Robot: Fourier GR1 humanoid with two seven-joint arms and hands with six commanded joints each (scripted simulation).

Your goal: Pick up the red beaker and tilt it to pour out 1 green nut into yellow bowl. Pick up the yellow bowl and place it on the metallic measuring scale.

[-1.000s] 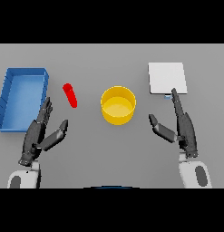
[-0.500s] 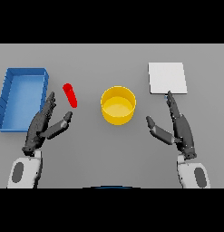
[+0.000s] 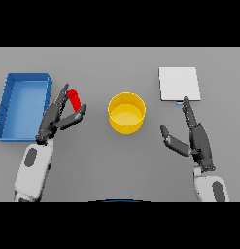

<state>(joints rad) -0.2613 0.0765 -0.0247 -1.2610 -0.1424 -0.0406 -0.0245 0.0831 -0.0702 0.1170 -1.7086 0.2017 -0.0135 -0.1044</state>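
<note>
Left hand [image 3: 56,119] has advanced to red beaker [image 3: 75,99], fingers open | right hand [image 3: 194,136] open | yellow bowl [image 3: 127,113] beside beaker, unpoured | scale [image 3: 179,83] bare

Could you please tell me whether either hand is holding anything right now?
Nothing is held: the open left hand is just reaching the red beaker; the right hand is empty.

You are looking at a bare test bench rather than a home or a kitchen: a plain grey desk [image 3: 116,63] with no walls or furnishings in view. On it lie lab-like items: a small red beaker [image 3: 76,99], a flat square metallic measuring scale [image 3: 179,83] and an open blue rectangular bin [image 3: 23,104].
</note>
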